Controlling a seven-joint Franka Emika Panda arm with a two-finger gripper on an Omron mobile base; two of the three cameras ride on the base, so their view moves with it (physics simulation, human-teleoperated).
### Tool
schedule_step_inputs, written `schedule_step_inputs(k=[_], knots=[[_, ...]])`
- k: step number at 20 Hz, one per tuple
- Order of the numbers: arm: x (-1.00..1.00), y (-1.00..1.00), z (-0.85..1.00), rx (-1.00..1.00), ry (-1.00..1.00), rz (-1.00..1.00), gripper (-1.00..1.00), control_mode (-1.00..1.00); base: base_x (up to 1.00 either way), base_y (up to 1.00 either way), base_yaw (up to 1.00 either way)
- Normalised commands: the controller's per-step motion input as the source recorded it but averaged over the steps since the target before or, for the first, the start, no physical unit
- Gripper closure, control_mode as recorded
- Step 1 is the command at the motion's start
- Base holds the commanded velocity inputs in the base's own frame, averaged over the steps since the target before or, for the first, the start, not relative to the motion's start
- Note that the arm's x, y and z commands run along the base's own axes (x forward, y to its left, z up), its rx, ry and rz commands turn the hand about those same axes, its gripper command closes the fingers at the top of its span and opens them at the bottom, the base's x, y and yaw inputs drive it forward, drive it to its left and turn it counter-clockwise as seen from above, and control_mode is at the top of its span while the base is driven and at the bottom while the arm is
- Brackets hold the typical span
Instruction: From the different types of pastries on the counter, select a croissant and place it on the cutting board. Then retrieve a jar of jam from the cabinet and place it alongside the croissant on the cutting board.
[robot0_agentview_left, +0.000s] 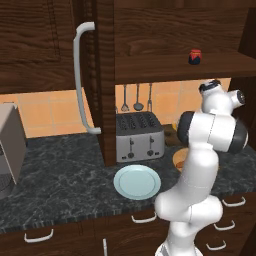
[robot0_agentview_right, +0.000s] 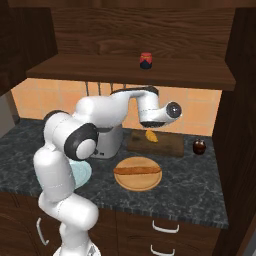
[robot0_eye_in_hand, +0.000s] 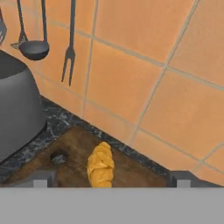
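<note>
Arm bent forward over the bench (robot0_agentview_right: 200, 180), tool (robot0_eye_in_hand: 109, 181) spread open just above croissant (robot0_agentview_right: 151, 136) lying on board (robot0_agentview_right: 170, 146). Fingertips cropped low. Farther up, jam (robot0_agentview_right: 145, 60) on cabinet (robot0_agentview_right: 200, 75) shelf.

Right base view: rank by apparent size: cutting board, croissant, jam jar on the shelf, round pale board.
1. Cutting board and round pale board: similar, and the round one sits nearer the camera, so unranked.
2. Croissant and jam jar: both tiny, too close to rank.
</note>
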Motion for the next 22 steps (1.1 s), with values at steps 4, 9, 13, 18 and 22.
schedule_step_inputs(k=[4, 9, 13, 18, 22], knots=[[-0.90, -0.40, 1.00, 0.00, -0.08, -0.06, -1.00, -1.00, 0.00, 0.00, 0.00], [-0.88, -0.41, 1.00, 0.00, -0.02, -0.11, -1.00, -1.00, 0.00, 0.00, 0.00], [-0.98, -0.35, 1.00, 0.00, 0.00, -0.13, -1.00, -1.00, 0.00, 0.00, 0.00], [-0.98, -0.38, 1.00, 0.03, -0.01, -0.15, -1.00, -1.00, 0.00, 0.00, 0.00], [-0.93, -0.30, 1.00, 0.09, -0.05, -0.13, -1.00, -1.00, 0.00, 0.00, 0.00]])
